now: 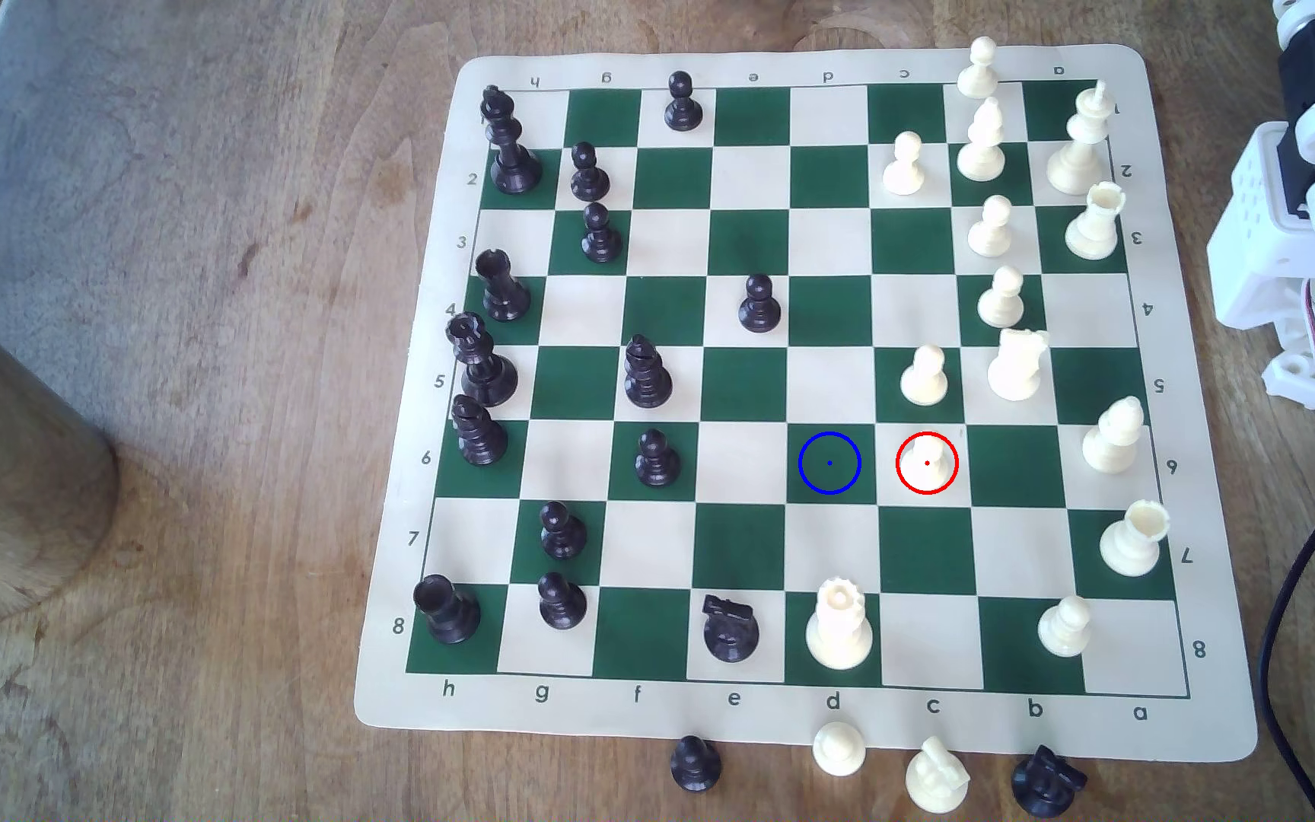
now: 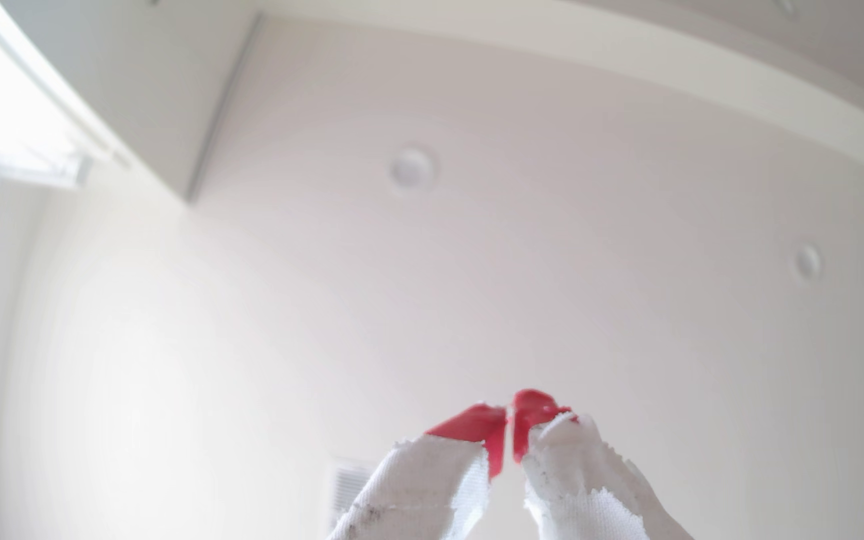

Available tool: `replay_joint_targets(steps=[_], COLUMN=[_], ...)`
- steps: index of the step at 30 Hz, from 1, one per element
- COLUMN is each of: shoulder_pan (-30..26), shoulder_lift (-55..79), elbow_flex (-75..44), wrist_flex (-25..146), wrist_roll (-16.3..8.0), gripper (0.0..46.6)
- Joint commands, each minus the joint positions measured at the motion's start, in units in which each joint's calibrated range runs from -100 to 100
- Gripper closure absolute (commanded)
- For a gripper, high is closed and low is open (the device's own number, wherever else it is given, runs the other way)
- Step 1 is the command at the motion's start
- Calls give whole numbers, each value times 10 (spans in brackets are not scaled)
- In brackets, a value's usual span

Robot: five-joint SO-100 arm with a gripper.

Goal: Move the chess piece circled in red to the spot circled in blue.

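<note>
Board [image 1: 804,715]: ringed pawn [image 1: 925,462] beside spot [image 1: 829,463]

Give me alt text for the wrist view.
The gripper, red-tipped and wrapped in white tape, points up at a white ceiling with its tips together, holding nothing. Two round ceiling fixtures are above; bright window light washes one edge.

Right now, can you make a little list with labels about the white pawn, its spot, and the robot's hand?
pawn: cream, upright, on the red-ringed cream square
spot: green square with blue ring, bare, next to the pawn on the exterior view's left
end effector: red tips together, holding nothing, aimed at the ceiling
task: not started
</note>
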Motion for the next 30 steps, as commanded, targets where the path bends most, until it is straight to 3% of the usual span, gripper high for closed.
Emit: replay_joint_targets(steps=[1,5,15,18,24,30], shoulder_pan=[-5,-48,-55,-66,-56,-67], shoulder_lift=[1,2,2,2,2,6], elbow_flex=[-3,-76,-268,-279,-336,-349], wrist_flex=[-2,131,494,557,928,1062], wrist_roll=[1,1,1,1,-2,-3], gripper=[464,464,464,464,464,464])
